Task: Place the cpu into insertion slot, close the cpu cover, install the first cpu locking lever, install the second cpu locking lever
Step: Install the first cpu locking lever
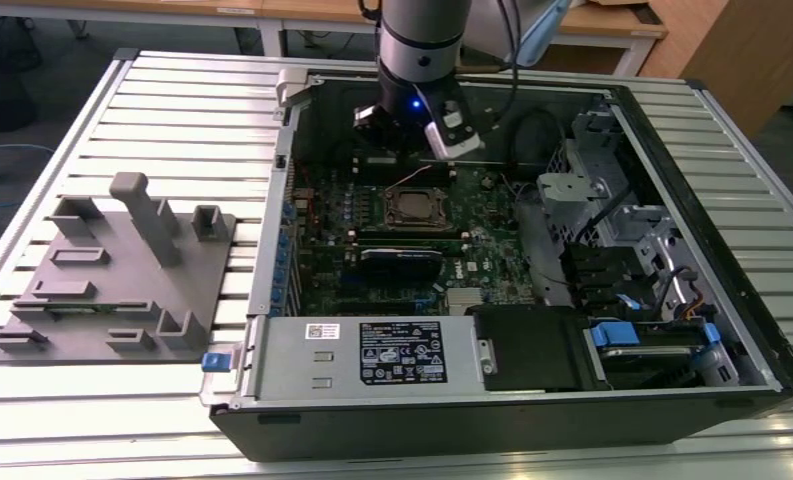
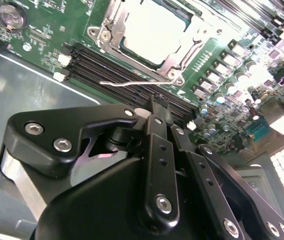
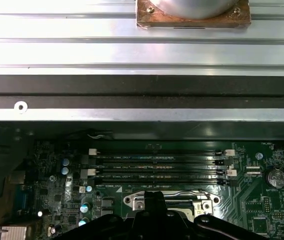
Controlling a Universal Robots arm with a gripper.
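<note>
Black hand [image 2: 158, 102] vertical, near insertion slot [image 1: 416, 209]

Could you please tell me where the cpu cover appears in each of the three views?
Exterior view: the cpu cover sits on the motherboard, just in front of the gripper.
Second wrist view: it frames the cpu, across the memory slots from the gripper.
First wrist view: its edge shows beside the gripper, with the memory slots beyond.
Shared landmark: the gripper.
</note>
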